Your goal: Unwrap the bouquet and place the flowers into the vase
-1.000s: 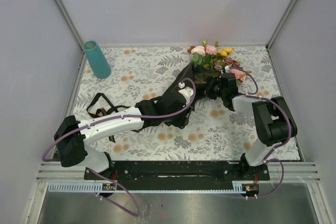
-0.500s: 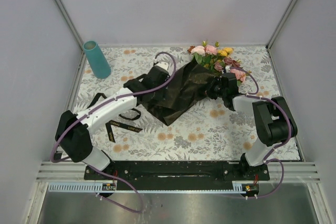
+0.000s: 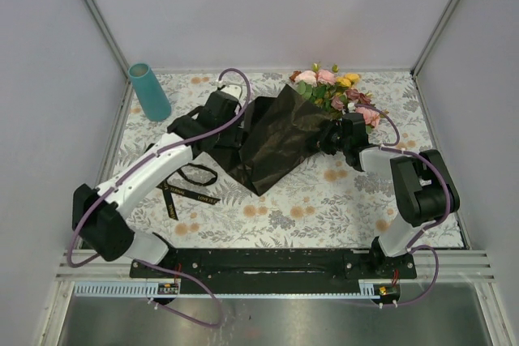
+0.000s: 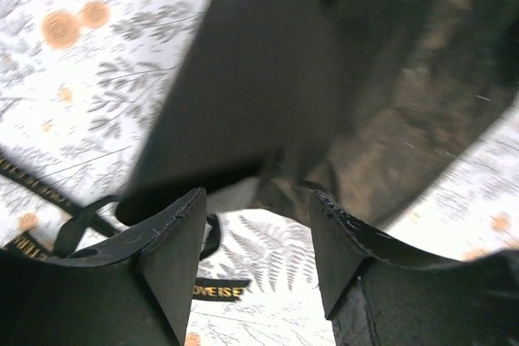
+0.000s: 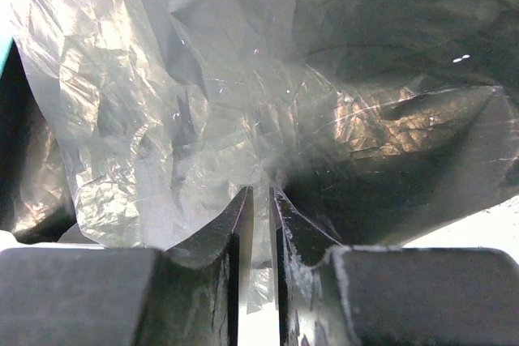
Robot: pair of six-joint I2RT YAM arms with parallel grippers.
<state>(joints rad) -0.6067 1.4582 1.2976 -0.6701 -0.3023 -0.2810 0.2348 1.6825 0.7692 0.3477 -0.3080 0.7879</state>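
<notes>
Far left, upright vase (image 3: pixel 149 91), flowers (image 3: pixel 332 87) in paper (image 3: pixel 280 139)

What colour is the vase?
The vase is plain teal-blue, clearest in the top external view.

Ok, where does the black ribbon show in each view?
Top external: ribbon lies on the cloth, left of centre and near of the black paper.
Left wrist: bottom of the picture, a gold-lettered piece in the gap between the fingers.
Right wrist: not in it.
Shared landmark: the black paper, upper right in the left wrist view and across most of the right wrist view.
</notes>
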